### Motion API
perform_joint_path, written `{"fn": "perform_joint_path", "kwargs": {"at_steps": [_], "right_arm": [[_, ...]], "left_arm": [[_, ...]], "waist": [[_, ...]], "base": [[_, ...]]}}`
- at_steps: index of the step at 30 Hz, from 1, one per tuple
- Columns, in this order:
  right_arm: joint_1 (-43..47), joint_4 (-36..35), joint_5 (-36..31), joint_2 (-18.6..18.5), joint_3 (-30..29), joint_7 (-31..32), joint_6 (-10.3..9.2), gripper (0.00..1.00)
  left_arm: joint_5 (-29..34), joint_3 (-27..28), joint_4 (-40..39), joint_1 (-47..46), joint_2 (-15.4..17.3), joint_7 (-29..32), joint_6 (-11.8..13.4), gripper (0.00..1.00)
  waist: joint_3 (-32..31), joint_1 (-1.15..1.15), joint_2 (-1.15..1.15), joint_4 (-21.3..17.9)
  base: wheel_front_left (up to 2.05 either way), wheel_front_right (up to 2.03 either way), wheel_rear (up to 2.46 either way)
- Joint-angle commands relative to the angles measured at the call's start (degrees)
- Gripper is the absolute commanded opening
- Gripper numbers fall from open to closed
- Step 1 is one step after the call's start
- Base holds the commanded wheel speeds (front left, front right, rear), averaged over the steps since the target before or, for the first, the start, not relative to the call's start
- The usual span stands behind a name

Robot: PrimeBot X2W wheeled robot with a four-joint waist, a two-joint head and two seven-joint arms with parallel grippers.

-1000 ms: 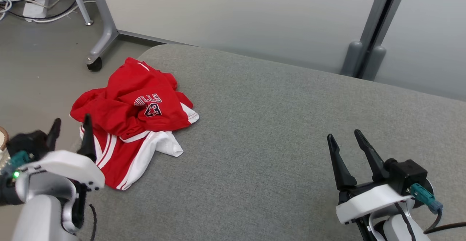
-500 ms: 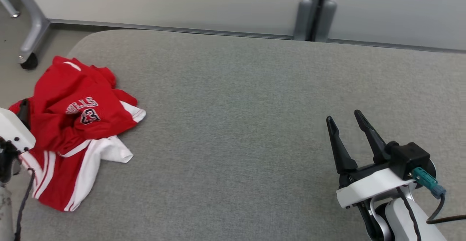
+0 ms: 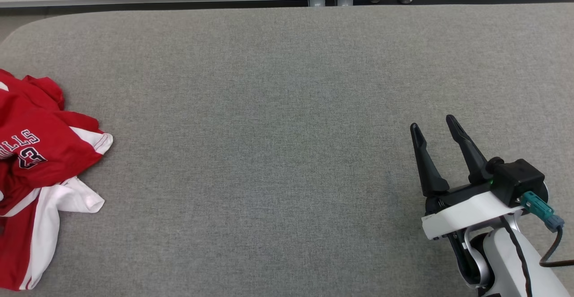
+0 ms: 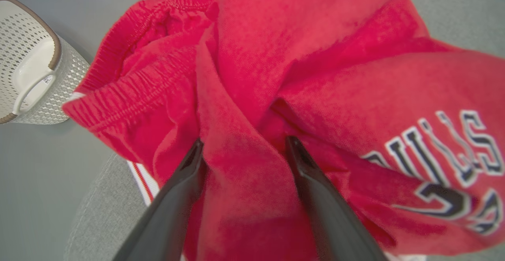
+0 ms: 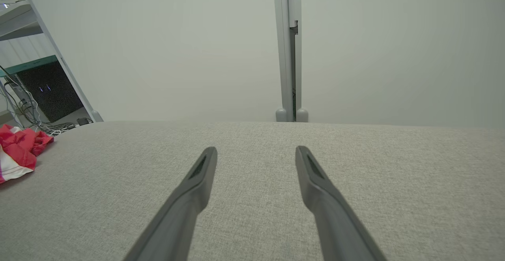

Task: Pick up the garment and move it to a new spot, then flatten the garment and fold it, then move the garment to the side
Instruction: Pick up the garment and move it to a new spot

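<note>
Left gripper [image 4: 244, 144] nosed into the red garment [image 4: 315, 56], jaws wide!
Its spread fingers straddle a ridge of crumpled fabric, nothing pinched yet; a white perforated basket [image 4: 35, 68] shows past the cloth's edge. Right gripper [image 3: 431, 123] sits released, fingers apart, over the bare grey padded table [image 3: 269, 108], the garment heaped well off to its left at the table's end.

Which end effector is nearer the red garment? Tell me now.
Left. The left end effector is open astride a fold of the red garment; the right end effector is open, far off across the grey surface.
</note>
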Motion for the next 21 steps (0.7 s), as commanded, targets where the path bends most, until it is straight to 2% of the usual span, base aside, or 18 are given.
{"fn": "perform_joint_path", "kwargs": {"at_steps": [1, 2, 3, 9, 12, 17, 21], "right_arm": [[-0.7, -0.4, 0.2, -0.2, -0.1, -0.3, 0.09, 1.0], [-0.8, -0.4, 0.3, -0.2, -0.1, -0.3, 0.09, 1.0], [-0.9, -0.4, 0.3, -0.1, -0.1, -0.3, 0.09, 1.0], [-1.3, 0.2, 0.3, 0.0, 0.3, -0.3, 0.09, 1.0], [-0.9, 0.7, 0.4, 0.1, 0.3, -0.3, 0.09, 1.0], [0.3, 1.7, 0.8, 0.9, -0.2, -0.3, 0.09, 1.0], [1.4, 2.0, 1.1, 1.9, -0.3, -0.3, 0.09, 1.0]], "left_arm": [[0.3, -0.1, 0.8, -1.3, 0.8, -0.7, -0.1, 0.55], [0.5, -0.3, 1.3, -1.6, 0.9, -1.2, -0.2, 0.38], [0.4, -0.4, 1.8, -1.9, 0.9, -1.8, -0.4, 0.0], [1.1, -1.4, 4.4, -3.8, 1.3, -6.3, -1.0, 0.0], [1.3, -2.1, 4.6, -5.2, 1.8, -9.3, -2.4, 0.0], [3.1, -4.8, 2.3, -7.5, 2.3, -13.4, -4.4, 0.0], [4.0, -7.0, -1.0, -9.1, 2.2, -14.4, -5.6, 0.0]], "waist": [[0.6, 0.0, 0.0, -0.4], [0.8, 0.0, 0.0, -0.4], [0.9, 0.0, 0.0, -0.4], [0.6, 0.0, 0.0, 0.0], [-0.9, 0.0, 0.0, 0.2], [-4.8, 0.0, 0.0, 0.4], [-7.9, 0.0, 0.0, -0.3]], "base": [[0.0, 0.0, 0.0], [0.0, 0.0, 0.0], [0.0, 0.0, 0.0], [0.0, 0.0, 0.0], [0.0, 0.0, 0.0], [0.0, 0.0, 0.0], [0.0, 0.0, 0.0]]}}
